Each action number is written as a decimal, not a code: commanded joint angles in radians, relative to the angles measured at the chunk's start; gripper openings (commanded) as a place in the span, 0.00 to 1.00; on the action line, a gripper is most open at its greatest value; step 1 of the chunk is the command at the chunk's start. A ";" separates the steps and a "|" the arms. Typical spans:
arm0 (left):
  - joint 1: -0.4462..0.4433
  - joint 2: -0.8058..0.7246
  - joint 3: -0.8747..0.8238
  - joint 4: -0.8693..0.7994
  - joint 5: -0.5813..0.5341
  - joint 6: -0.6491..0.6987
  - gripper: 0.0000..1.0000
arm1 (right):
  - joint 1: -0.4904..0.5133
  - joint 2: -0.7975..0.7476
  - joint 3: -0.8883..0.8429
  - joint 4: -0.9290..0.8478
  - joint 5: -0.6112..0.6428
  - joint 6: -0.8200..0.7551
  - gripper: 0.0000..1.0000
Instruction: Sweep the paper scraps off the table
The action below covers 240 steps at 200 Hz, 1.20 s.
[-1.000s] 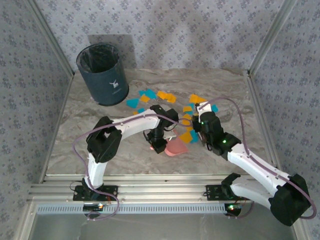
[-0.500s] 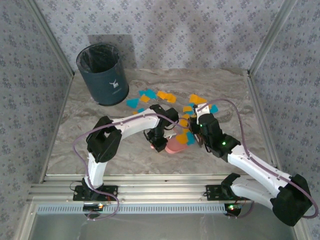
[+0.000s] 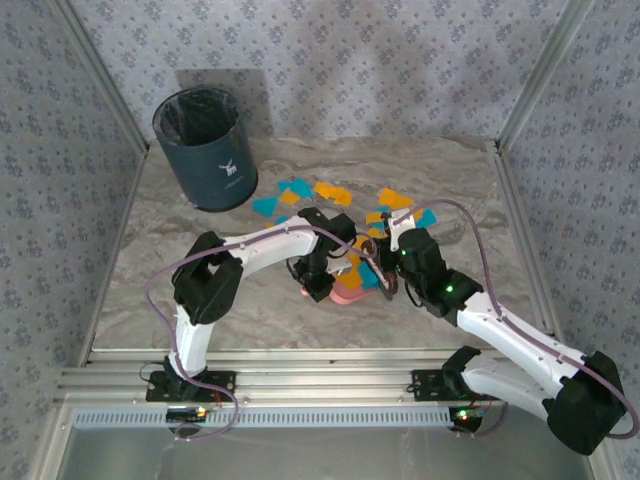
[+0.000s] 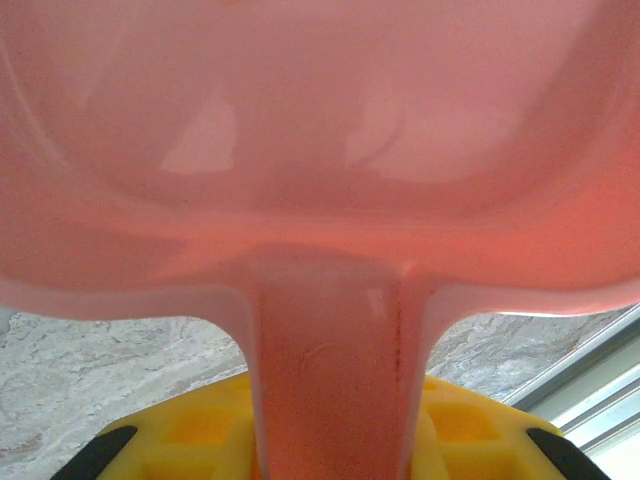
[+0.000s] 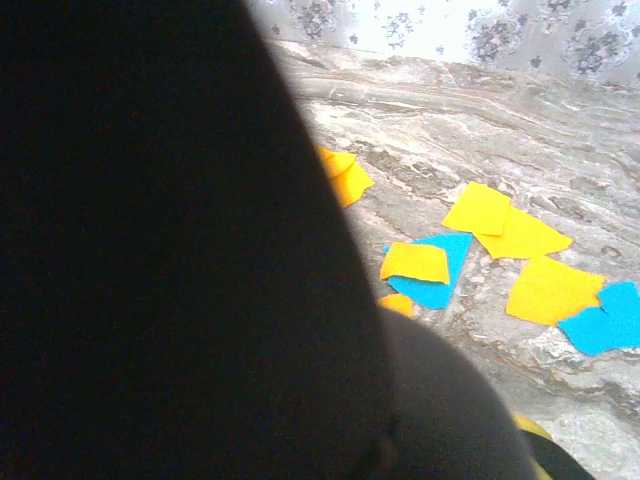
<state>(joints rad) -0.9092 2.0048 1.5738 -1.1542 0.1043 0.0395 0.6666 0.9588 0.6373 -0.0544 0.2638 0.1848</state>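
Left jaws clamp the pink dustpan [image 4: 320, 150] handle, right jaws are closed on a dark tool [image 5: 150, 250]; mid-sweep, paper scraps [image 5: 480, 208] beyond them need drawing panward.

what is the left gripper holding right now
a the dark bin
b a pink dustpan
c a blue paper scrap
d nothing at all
b: in the left wrist view the pink dustpan spreads wide across the frame, and its handle runs straight down into the left gripper, which is shut on it.
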 commanded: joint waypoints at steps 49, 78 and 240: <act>-0.002 -0.024 -0.038 -0.039 0.048 0.036 0.00 | 0.011 -0.054 -0.016 0.055 0.044 0.034 0.00; -0.002 -0.047 -0.062 -0.040 0.048 0.043 0.00 | 0.011 -0.073 -0.017 0.029 0.153 0.045 0.00; -0.004 -0.101 -0.130 -0.077 0.047 0.077 0.00 | 0.022 0.024 -0.019 0.014 0.112 0.115 0.00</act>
<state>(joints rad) -0.9100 1.9320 1.4616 -1.1671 0.1417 0.0971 0.6807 0.9504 0.6178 -0.0498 0.4168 0.2661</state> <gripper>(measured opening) 0.278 0.251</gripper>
